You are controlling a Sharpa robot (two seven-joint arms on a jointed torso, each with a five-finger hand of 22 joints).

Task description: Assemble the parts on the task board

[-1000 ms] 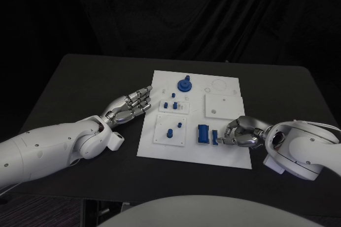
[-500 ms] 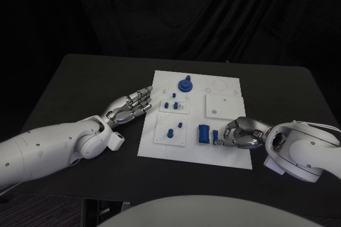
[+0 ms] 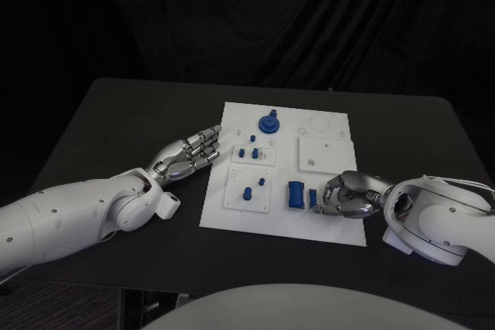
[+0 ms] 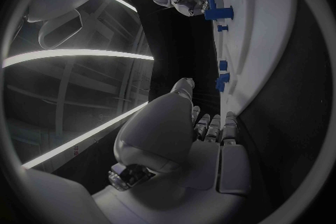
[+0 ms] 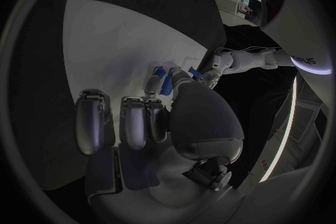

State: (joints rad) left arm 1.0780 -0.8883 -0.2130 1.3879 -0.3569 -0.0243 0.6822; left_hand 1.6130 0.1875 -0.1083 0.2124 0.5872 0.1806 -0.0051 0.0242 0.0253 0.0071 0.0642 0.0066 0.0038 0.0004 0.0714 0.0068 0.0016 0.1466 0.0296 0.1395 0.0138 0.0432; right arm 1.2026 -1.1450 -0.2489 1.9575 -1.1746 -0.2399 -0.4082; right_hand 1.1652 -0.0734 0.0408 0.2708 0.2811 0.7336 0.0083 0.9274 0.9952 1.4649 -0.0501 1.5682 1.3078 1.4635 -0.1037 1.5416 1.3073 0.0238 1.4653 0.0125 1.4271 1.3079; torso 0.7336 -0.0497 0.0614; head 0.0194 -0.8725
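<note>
A: What differs from a second ago?

B: Little. The right robot hand (image 3: 349, 195) has crept a touch toward the blue parts at the near right of the task board (image 3: 328, 122). The left robot hand (image 3: 191, 152) has stayed put, and nothing on the board has shifted.

A: How does the right robot hand lie?

B: Its fingers are curled in over the board, with the fingertips right against the narrow blue part (image 3: 312, 199), which lies just beside the wider blue block (image 3: 295, 195). In the right wrist view the thumb (image 5: 183, 79) reaches toward blue pieces (image 5: 167, 83) on the white surface. Whether it truly pinches the part I cannot tell.

A: And the left?

B: Spread and holding nothing, fingers straight and apart, held above the bench (image 3: 134, 115) just beside the board's left edge, level with the small blue pegs (image 3: 247, 153).

A: Where are the other parts?

B: A round blue knob part (image 3: 268, 122) stands near the board's far edge; two more blue pegs (image 3: 252, 188) stand in the square plate at the near left.

A: Room to move?

B: Bare black bench lies left of the board, beyond it, and to its right behind the right arm. The board's near edge sits well in from the bench's front edge.
</note>
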